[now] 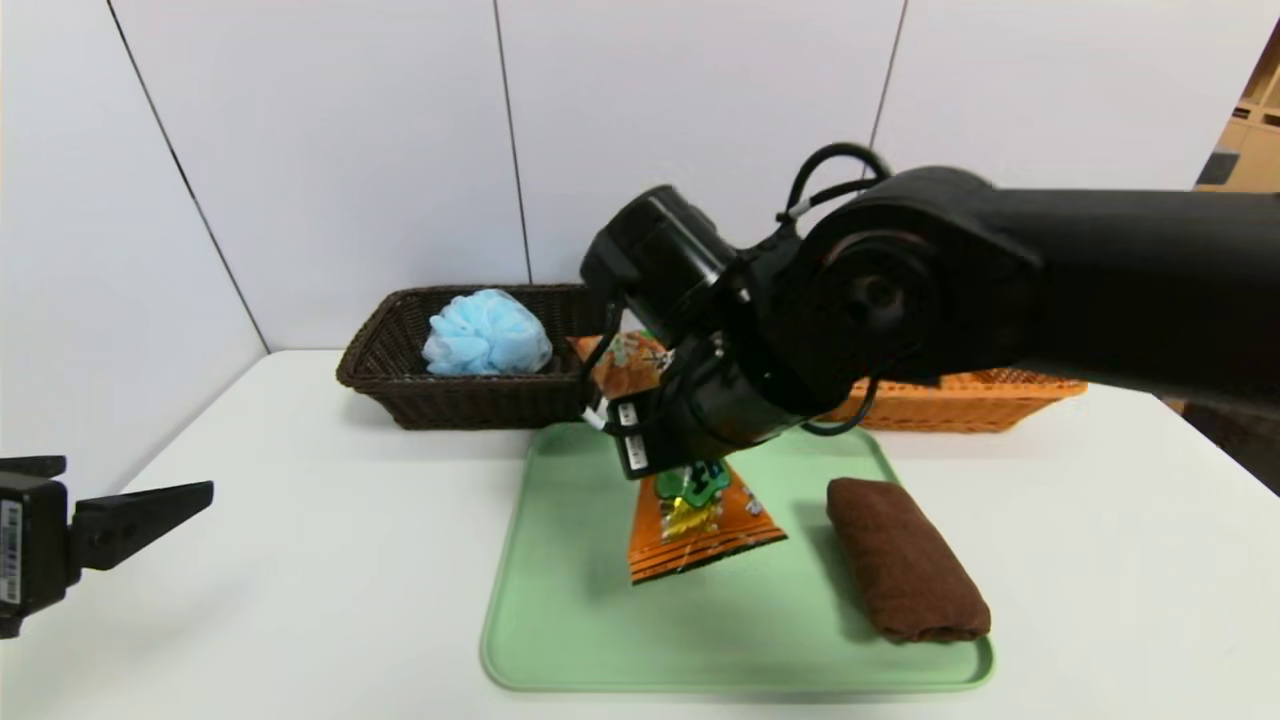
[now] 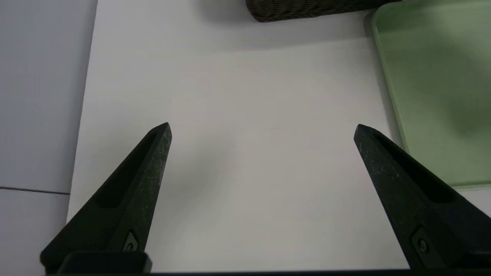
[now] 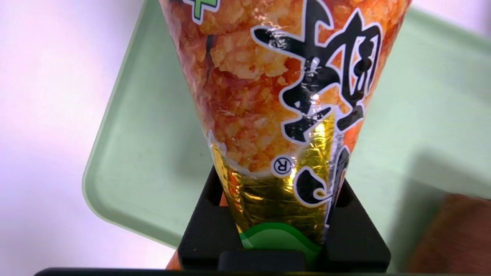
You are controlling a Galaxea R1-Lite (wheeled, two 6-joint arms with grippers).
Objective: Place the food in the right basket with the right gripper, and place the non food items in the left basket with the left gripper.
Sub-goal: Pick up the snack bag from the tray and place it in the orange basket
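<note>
My right gripper (image 1: pixel 688 476) is shut on an orange snack bag (image 1: pixel 700 522) and holds it tilted in the air over the green tray (image 1: pixel 560 610). In the right wrist view both fingers of the right gripper (image 3: pixel 278 186) squeeze the snack bag (image 3: pixel 268 96) at its narrow gold part. A rolled brown towel (image 1: pixel 905 573) lies on the tray's right side. A blue bath sponge (image 1: pixel 487 333) sits in the dark brown left basket (image 1: pixel 380 350). The orange right basket (image 1: pixel 960 398) is mostly hidden behind my right arm. At the table's left edge my left gripper (image 2: pixel 261 128) is moving, open and empty.
The white table (image 1: pixel 330 560) meets white wall panels at the back. The left wrist view shows the tray's edge (image 2: pixel 433 76) and a corner of the dark basket (image 2: pixel 307 9). The towel (image 3: pixel 456 234) lies beside the held bag.
</note>
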